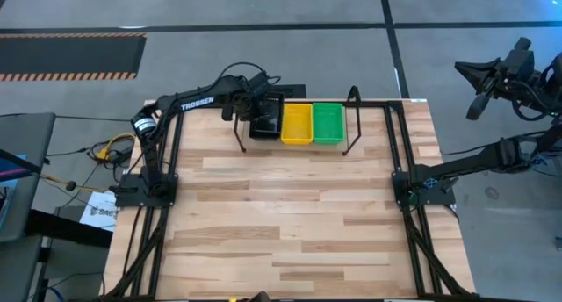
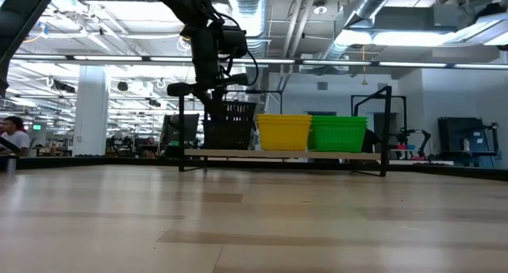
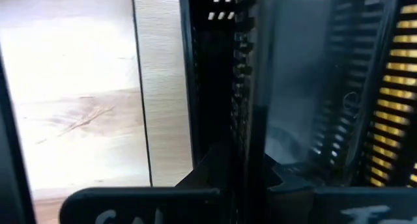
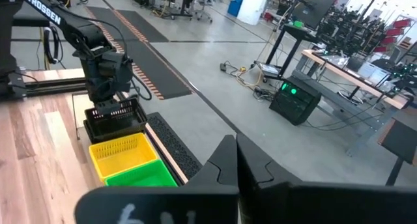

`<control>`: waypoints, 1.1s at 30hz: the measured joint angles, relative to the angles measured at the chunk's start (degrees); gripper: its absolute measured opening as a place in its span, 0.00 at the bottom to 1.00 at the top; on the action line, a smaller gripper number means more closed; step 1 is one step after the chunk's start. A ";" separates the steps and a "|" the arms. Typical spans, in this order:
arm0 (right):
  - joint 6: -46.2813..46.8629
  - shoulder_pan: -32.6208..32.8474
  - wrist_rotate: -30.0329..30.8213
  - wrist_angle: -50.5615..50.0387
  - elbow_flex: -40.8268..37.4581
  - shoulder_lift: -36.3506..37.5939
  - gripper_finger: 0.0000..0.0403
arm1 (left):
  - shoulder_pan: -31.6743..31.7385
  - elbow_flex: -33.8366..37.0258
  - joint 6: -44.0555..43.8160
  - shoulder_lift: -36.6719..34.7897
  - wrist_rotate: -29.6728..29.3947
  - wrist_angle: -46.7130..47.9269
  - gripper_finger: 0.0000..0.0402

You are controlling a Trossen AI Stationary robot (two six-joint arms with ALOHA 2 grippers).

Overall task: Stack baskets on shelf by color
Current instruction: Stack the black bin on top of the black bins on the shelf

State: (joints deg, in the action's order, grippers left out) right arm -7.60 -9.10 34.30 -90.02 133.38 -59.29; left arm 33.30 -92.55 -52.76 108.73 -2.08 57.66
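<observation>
A butcher-block desk (image 1: pixel 290 223) on a grey shop floor, with the shelf (image 1: pixel 299 144) at the upper middle of the overhead frame.

Three basket stacks stand side by side on the shelf: black basket (image 1: pixel 266 122) at the left, yellow basket (image 1: pixel 297 124) in the middle, green basket (image 1: pixel 329 123) at the right, each touching its neighbour. The left hand (image 1: pixel 263 104) sits at the black basket's left rim; its own camera shows the clenched fingers pinching the perforated black wall, though how many baskets each stack holds is hard to tell from here. In the level view the black basket (image 2: pixel 230 124) appears slightly higher than the yellow one. The right hand (image 4: pixel 236 160), clenched and empty, hangs off the desk at the frame's upper right.
</observation>
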 joint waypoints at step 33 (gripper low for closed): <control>-3.41 0.11 -1.46 0.00 0.00 0.15 0.01 | -3.02 0.00 0.06 0.04 -2.05 -1.14 0.26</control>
State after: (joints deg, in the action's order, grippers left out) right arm -11.00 -8.99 32.84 -90.02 133.38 -59.13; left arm 30.28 -92.55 -52.70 108.77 -4.13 56.52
